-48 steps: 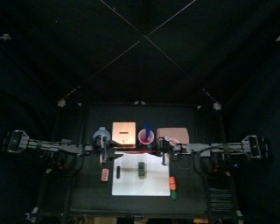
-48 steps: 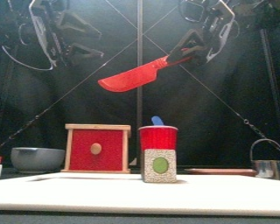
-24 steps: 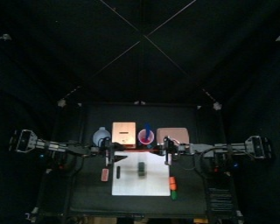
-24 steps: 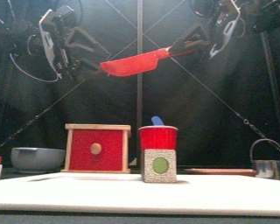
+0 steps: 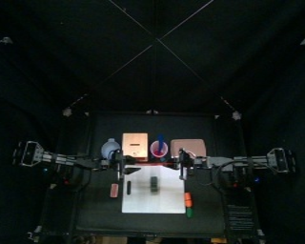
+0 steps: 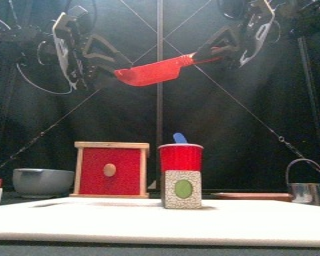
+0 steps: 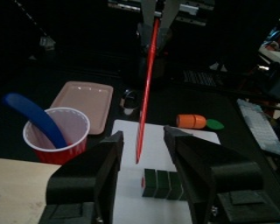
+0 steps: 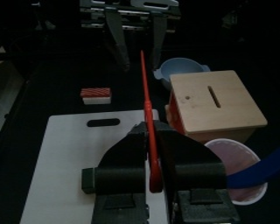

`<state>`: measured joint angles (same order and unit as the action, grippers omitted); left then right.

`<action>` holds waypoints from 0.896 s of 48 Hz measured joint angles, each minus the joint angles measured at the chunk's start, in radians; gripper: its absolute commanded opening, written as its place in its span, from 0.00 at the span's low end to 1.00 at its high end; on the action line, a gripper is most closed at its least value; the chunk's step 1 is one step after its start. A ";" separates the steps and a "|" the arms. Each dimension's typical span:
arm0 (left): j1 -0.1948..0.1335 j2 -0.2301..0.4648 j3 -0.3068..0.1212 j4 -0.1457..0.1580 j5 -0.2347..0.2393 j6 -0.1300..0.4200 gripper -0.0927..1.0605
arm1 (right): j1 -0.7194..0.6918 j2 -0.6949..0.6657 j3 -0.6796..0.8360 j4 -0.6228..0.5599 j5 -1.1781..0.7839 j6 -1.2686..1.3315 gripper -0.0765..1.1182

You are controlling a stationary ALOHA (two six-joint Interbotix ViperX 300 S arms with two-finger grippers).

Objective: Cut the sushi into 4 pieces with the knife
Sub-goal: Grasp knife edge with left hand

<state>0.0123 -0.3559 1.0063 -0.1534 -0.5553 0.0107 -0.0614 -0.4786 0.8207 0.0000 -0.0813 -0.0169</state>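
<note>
Now: red cup (image 6: 180, 158) holds blue knife (image 6: 179, 138); R gripper (image 8: 154, 150) clamps red knife (image 6: 152, 71).

In my right gripper (image 8: 152, 153), red knife (image 6: 153, 72): smooth plastic, faint sheen | wooden box (image 6: 111, 169): pale bare wood, red painted front | red cup (image 6: 180, 157): glossy plastic | cutting board (image 8: 78, 171): matt white.

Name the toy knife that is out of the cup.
The red plastic toy knife, held aloft by the right end effector; the blue knife stands in the red cup.
</note>
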 measured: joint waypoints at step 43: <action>0.011 0.048 0.014 0.087 -0.101 0.005 0.29 | 0.005 -0.005 0.011 0.034 -0.021 0.003 0.14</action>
<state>0.0230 -0.3083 1.0201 -0.0660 -0.6565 0.0153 -0.0568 -0.4832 0.8314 0.0337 -0.1028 -0.0138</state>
